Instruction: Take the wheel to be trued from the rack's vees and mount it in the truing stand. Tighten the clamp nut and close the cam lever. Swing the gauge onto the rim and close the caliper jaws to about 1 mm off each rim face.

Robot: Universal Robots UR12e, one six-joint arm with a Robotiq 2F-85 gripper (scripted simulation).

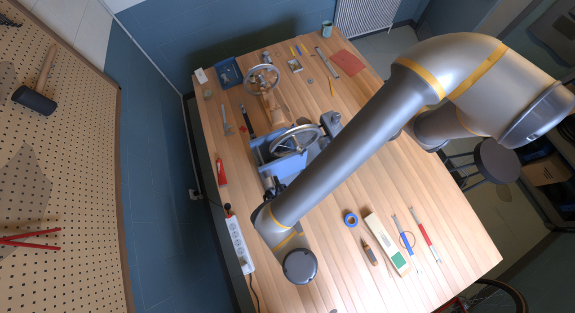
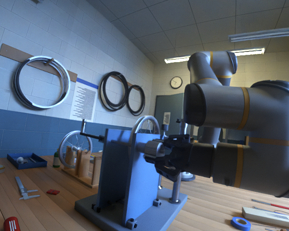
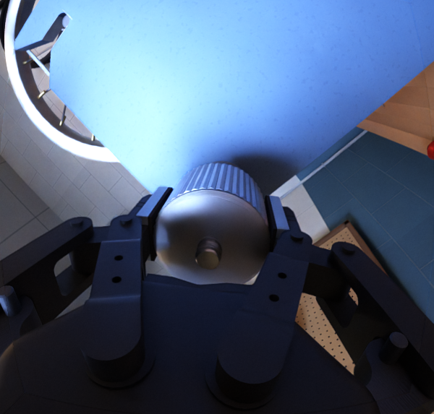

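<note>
In the middle of the bench stands the blue truing stand (image 1: 277,158) (image 2: 129,174), with a spoked wheel (image 1: 294,139) (image 2: 145,126) mounted between its uprights. On the stand's near upright a knurled steel clamp nut (image 3: 212,227) (image 2: 153,149) (image 1: 268,179) sticks out sideways. My gripper (image 3: 212,223) (image 2: 164,155) has one finger pad on each side of that nut and is closed on it. A second wheel (image 1: 261,79) (image 2: 75,146) sits upright in the wooden rack (image 1: 273,108) (image 2: 82,166) further back. The cam lever (image 2: 90,135) juts from the stand's far side, and my arm hides the gauge.
A blue parts tray (image 1: 227,72) (image 2: 26,160) lies at the bench's far left corner. A vernier caliper (image 1: 226,121) (image 2: 24,191), a red tube (image 1: 220,172) and a power strip (image 1: 240,243) lie along the left edge. Blue tape (image 1: 351,219) (image 2: 240,223), a box and spoke tools lie on the near right.
</note>
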